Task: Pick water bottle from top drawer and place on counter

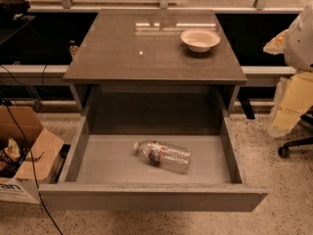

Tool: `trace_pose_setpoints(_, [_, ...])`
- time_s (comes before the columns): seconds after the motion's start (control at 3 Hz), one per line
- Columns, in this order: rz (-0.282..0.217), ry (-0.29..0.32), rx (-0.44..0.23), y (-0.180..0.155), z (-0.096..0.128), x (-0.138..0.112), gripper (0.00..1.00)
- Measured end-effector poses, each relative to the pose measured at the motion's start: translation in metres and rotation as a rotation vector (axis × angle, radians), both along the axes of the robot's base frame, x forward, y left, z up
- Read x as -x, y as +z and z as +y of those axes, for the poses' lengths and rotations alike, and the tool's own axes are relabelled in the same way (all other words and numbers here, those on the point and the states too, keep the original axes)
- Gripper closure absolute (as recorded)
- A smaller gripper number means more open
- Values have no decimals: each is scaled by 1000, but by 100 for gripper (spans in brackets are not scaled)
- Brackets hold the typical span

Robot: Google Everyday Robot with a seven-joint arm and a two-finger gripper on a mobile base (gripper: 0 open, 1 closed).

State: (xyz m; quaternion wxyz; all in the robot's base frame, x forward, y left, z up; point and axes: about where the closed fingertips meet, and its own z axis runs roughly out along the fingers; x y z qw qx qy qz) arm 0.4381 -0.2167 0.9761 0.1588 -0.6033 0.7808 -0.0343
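Lying sideways in the pulled-out top drawer (151,198), the water bottle (162,155) looks reachable from above; your gripper is at the right edge of the frame, open.

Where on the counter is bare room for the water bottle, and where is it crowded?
The counter is bare over its left half and front strip; only the back right corner is taken, by a white bowl. The top drawer floor is bare either side of the water bottle. The gripper is in view.
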Motion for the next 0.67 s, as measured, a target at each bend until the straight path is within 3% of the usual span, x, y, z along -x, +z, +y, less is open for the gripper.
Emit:
trace_pose_setpoints(0.33, [0, 0, 0, 0, 0, 0, 0])
trace_pose_setpoints(0.67, [-20, 11, -42, -10, 10, -6, 0])
